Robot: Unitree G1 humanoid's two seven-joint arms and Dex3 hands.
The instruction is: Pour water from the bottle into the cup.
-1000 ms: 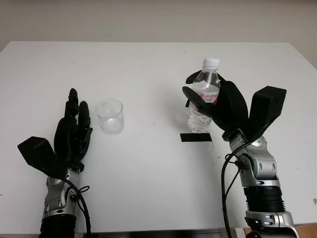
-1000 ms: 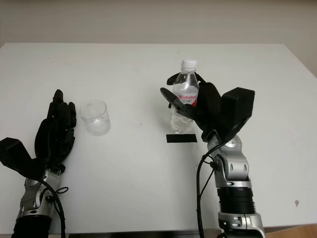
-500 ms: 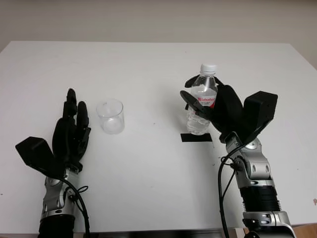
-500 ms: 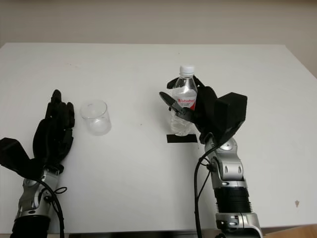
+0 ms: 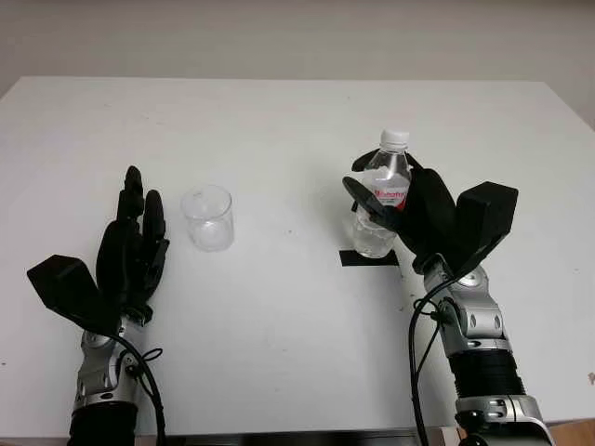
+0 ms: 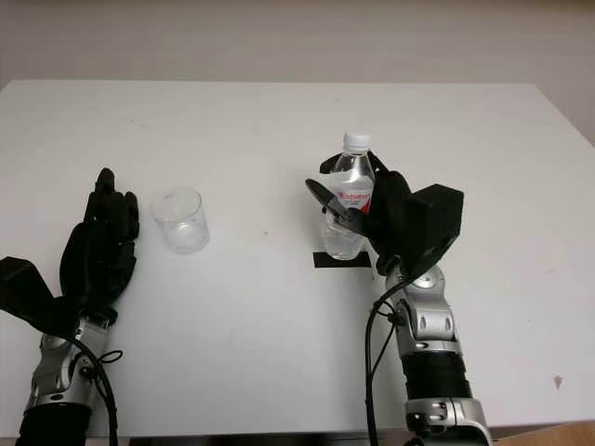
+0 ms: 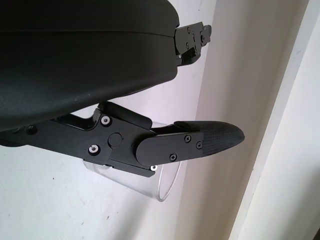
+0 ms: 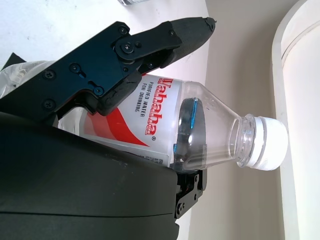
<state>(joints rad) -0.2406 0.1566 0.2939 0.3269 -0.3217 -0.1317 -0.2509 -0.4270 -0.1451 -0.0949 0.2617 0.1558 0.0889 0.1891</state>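
White table (image 5: 279,121) with bottle (image 5: 381,200), cup (image 5: 206,217), black tape (image 5: 367,257).

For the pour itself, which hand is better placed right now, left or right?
Right. The right hand is already closed around the capped water bottle, upright by the black tape mark. The left hand is open beside the clear cup, holding nothing, so it could at most steady the cup.

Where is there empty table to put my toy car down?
Bare table lies between the cup and the bottle, and all across the far side. It's crowded where the right hand grips the bottle over the black tape, and where the open left hand is beside the cup.
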